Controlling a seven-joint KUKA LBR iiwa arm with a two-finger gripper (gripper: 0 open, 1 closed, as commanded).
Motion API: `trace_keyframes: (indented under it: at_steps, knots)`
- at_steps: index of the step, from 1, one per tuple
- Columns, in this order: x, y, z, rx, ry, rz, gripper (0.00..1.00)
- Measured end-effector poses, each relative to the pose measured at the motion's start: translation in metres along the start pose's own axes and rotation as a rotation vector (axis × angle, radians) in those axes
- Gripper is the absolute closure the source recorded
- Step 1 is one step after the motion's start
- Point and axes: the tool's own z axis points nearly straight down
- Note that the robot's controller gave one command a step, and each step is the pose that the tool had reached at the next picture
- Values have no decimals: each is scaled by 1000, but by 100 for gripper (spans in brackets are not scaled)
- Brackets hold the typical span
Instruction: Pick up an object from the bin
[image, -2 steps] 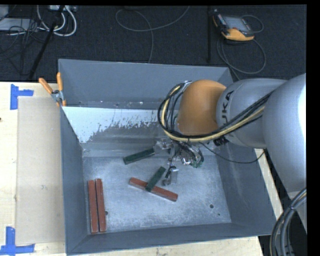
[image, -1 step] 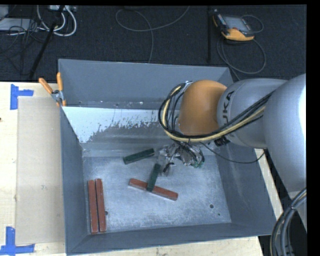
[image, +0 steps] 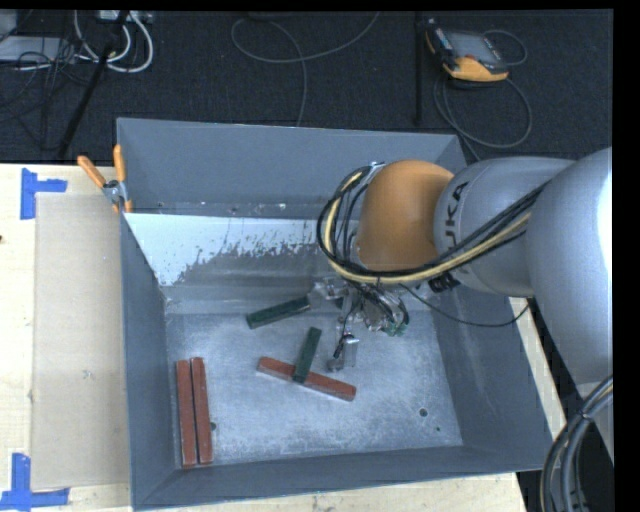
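dark green stick (image: 306, 355) lay in the middle of the bin (image: 140, 330), just left of the gripper (image: 344, 350). its long axis ran top to bottom of the view, slightly tilted, and its lower end crossed a red-brown bar (image: 320, 384). gripper hung low beside the stick, not over it. open or shut: could not tell, nothing seen held. second green stick (image: 279, 313) farther left, two brown bars (image: 193, 410) side by side at lower left.

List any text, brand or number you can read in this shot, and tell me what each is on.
"KU": black letters on the grey arm, beside its orange cover; the rest of the word is hidden behind cables.
No markings can be made out on the green bars, the red-brown bars or the bin.
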Motion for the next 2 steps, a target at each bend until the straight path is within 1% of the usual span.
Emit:
trace_keyframes:
  at_steps: [1, 2]
  knots:
    - [-4, 58, 0, -2, -1, -629, 0]
    - [34, 17, 1, 0, 6, -692, 0]
